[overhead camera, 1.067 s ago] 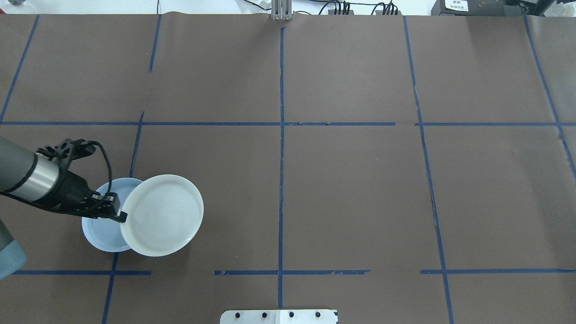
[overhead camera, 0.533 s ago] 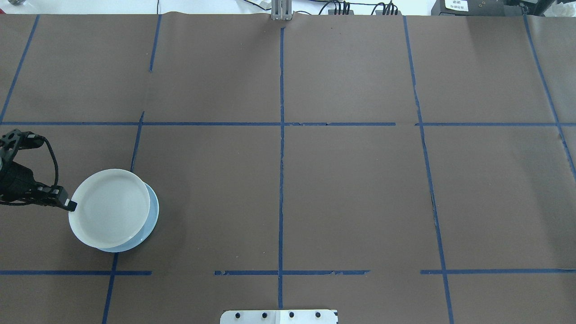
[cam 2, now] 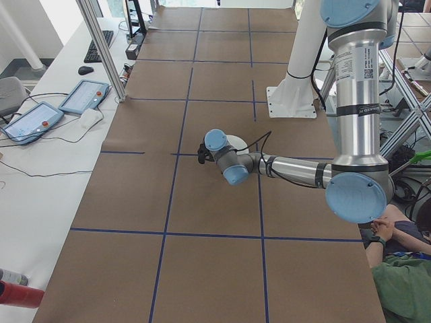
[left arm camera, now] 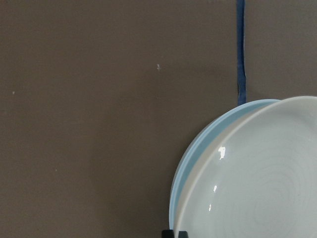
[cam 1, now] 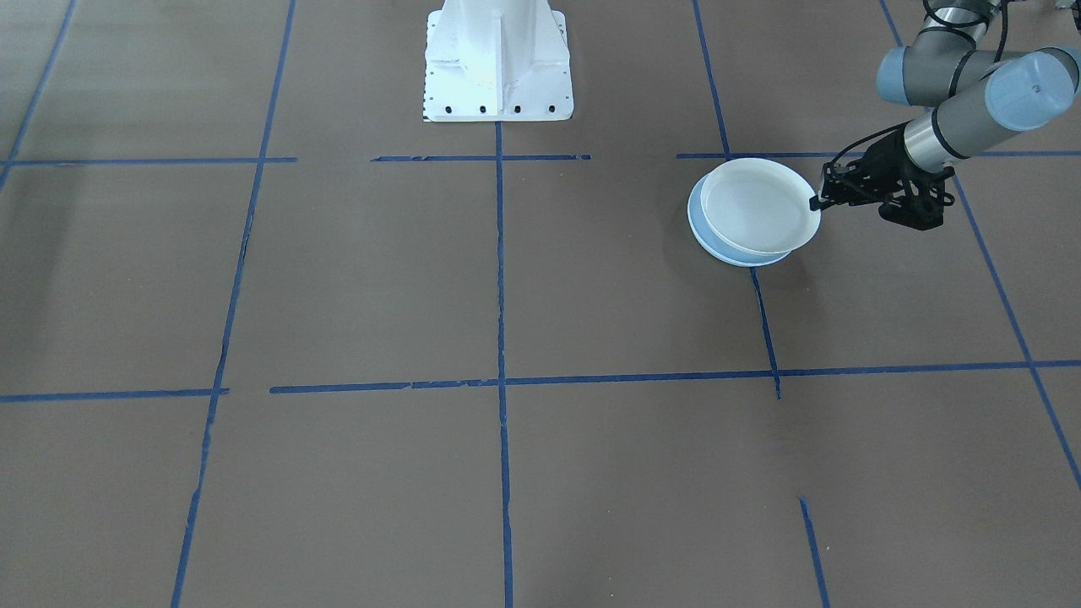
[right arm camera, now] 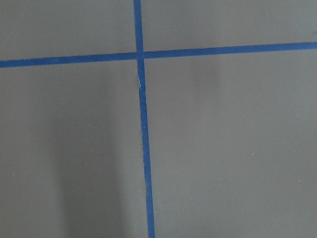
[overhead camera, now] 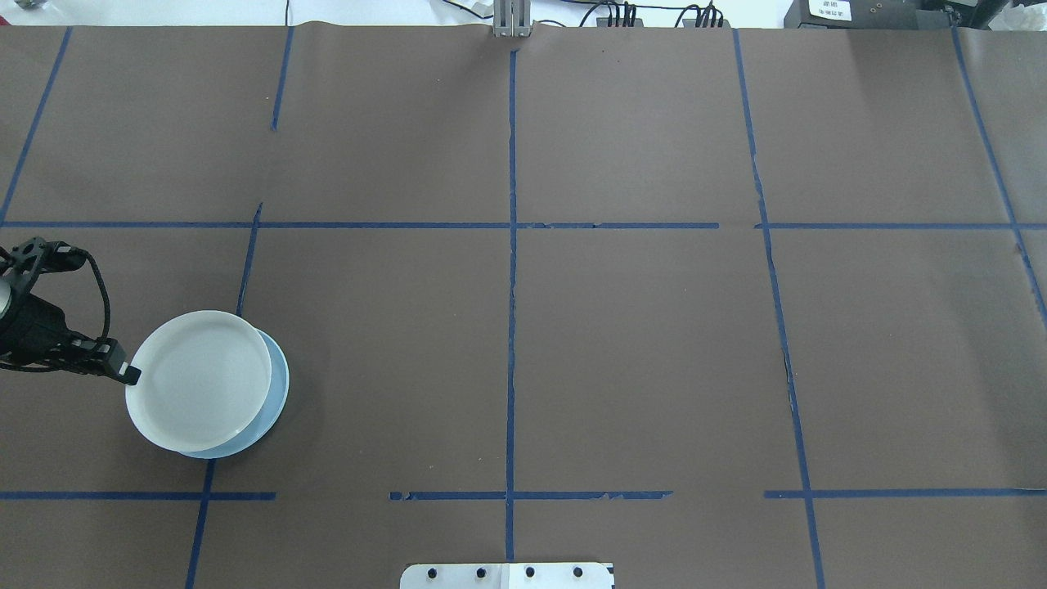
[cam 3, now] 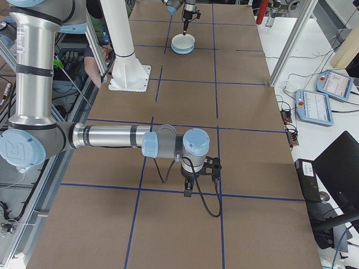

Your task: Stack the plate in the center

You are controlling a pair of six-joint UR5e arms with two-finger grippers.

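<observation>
The center, a plain pale blue plate (overhead camera: 279,391) (cam 1: 698,224) (left arm camera: 199,148), lies on the brown table at the robot's near left. A whitish plate (overhead camera: 199,380) (cam 1: 758,207) (left arm camera: 257,183) with faint rings sits over it, shifted slightly toward the left arm, so only a blue crescent shows. My left gripper (overhead camera: 127,374) (cam 1: 817,203) is shut on the whitish plate's rim on the arm's side. My right gripper (cam 3: 187,193) shows only in the exterior right view, low over bare table near a tape crossing; I cannot tell if it is open or shut.
Blue tape lines divide the brown table into squares. The robot's white base plate (cam 1: 497,59) (overhead camera: 507,575) stands at the near middle edge. A seated person (cam 2: 397,276) is beside the table's end by the left arm.
The left arm drew back to the left, carrying the whitish plate from right of the blue plate to over it. In the last half second it barely moved.
</observation>
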